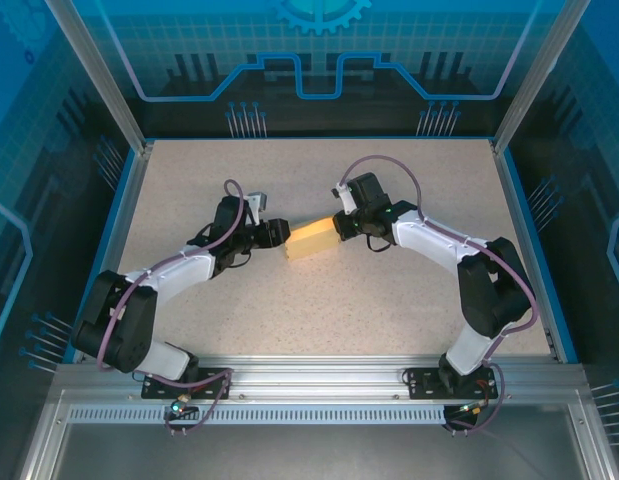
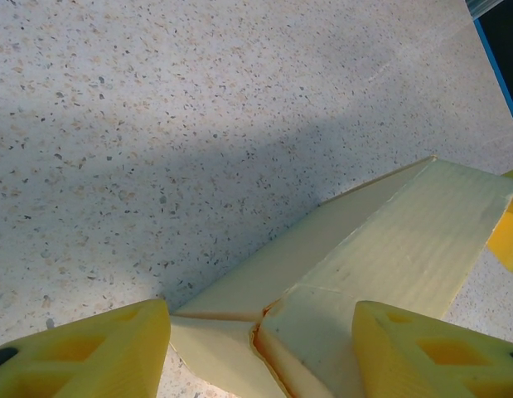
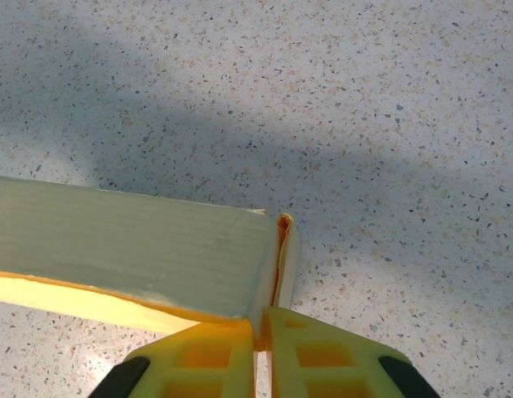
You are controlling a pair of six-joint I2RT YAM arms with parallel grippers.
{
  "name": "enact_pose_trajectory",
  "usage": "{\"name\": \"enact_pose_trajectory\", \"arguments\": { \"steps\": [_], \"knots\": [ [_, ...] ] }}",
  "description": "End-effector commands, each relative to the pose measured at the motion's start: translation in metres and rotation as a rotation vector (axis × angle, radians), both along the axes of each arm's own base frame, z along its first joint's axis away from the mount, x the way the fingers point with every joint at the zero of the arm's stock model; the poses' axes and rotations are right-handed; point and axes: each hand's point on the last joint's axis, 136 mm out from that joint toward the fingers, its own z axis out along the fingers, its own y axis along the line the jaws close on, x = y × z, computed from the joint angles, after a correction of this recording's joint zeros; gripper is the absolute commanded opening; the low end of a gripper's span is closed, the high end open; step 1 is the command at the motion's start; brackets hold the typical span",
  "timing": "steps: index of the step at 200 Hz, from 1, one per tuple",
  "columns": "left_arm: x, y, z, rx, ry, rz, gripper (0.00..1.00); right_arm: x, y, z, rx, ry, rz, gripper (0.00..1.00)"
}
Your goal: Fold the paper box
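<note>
**Box clamped at one end, straddled at the other**

Paper box (image 1: 311, 240) near the middle of the speckled table (image 1: 389, 300), lying on a long side and slanted, with an arm at each end. Looks pale yellow and already folded into a long rectangular block rather than a flat sheet.

Left gripper (image 1: 279, 232) at the box's left end, touching or just short of it from above. From the left wrist camera: left gripper (image 2: 260, 313) with jaws spread wide, yellow fingers (image 2: 99, 356) on either side of the near end of the paper box (image 2: 389, 249). Shows a creased end flap with a worn, orange-tinged edge between them. Cannot tell whether the pads press on the cardboard or merely flank it.

Right gripper (image 1: 339, 228) at the box's right end. From the right wrist camera: right gripper (image 3: 263, 319) with jaws almost together, fingers (image 3: 206, 365) nipping the thin cardboard edge at the end of the paper box (image 3: 132, 249). Leaves the long top face running off to the left, with the lower edge lit bright yellow against the table.
</note>
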Motion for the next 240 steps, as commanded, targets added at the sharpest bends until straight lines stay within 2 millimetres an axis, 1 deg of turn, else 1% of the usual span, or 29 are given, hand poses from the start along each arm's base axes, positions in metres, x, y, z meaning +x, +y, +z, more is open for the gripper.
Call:
{"name": "enact_pose_trajectory", "arguments": {
  "steps": [1, 24, 51, 87, 108, 121, 147, 176, 197, 205, 220, 240],
  "knots": [
    [-0.012, 0.001, -0.028, 0.030, 0.069, -0.023, 0.61, -0.023, -0.007, -0.033, -0.074, 0.111, 0.003, 0.18],
    [-0.016, 0.001, -0.041, 0.050, 0.094, -0.026, 0.60, -0.021, -0.007, -0.021, -0.071, 0.089, 0.005, 0.26],
    [-0.018, 0.000, -0.045, 0.068, 0.096, -0.030, 0.60, -0.020, -0.011, -0.004, -0.077, 0.054, 0.010, 0.34],
    [-0.017, -0.002, -0.047, 0.070, 0.095, -0.035, 0.60, -0.022, -0.016, 0.015, -0.064, 0.028, 0.013, 0.39],
    [-0.018, -0.002, -0.047, 0.074, 0.094, -0.038, 0.60, -0.018, -0.011, 0.025, 0.007, 0.032, 0.027, 0.42],
    [-0.018, -0.002, -0.046, 0.076, 0.092, -0.038, 0.60, -0.015, -0.006, 0.027, 0.052, 0.051, 0.039, 0.43],
    [-0.019, -0.002, -0.045, 0.079, 0.090, -0.037, 0.60, -0.005, 0.000, 0.022, 0.109, 0.090, 0.052, 0.45],
    [-0.020, -0.001, -0.045, 0.079, 0.090, -0.036, 0.59, 0.009, -0.001, 0.013, 0.170, 0.130, 0.040, 0.45],
    [-0.019, -0.002, -0.044, 0.079, 0.086, -0.039, 0.59, 0.011, 0.005, 0.006, 0.206, 0.171, 0.056, 0.46],
    [-0.019, -0.002, -0.044, 0.079, 0.086, -0.039, 0.59, 0.011, 0.005, 0.001, 0.204, 0.185, 0.058, 0.46],
    [-0.018, -0.002, -0.045, 0.079, 0.088, -0.036, 0.60, 0.010, 0.002, -0.009, 0.197, 0.202, 0.048, 0.46],
    [-0.020, -0.001, -0.047, 0.078, 0.087, -0.036, 0.60, 0.009, -0.009, -0.023, 0.200, 0.228, 0.017, 0.45]
  ]
}}
